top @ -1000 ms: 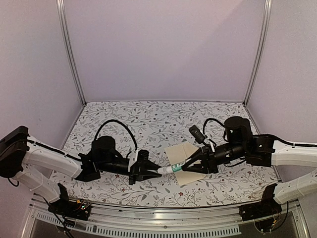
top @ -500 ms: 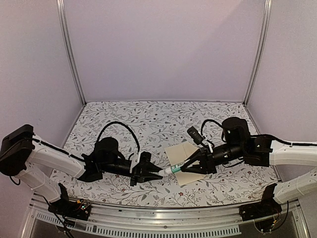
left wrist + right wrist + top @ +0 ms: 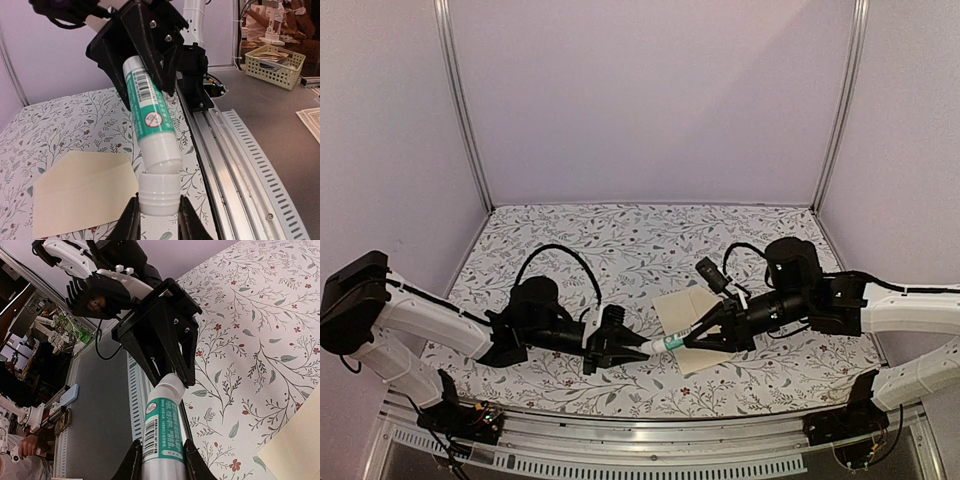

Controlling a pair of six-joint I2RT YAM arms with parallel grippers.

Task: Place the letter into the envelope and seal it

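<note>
Beside the envelope [image 3: 680, 308], right end effector [image 3: 695, 334] clamps the glue stick [image 3: 671, 341]; left end effector [image 3: 638, 347] clamps its cap [image 3: 159, 192].

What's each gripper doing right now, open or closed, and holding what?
Left gripper: closed on the white cap of the glue stick.
Right gripper: closed on the glue stick's body.

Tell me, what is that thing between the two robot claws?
A green-and-white glue stick: the right gripper holds its tube, the left gripper pinches its white cap. The top view shows it.
</note>
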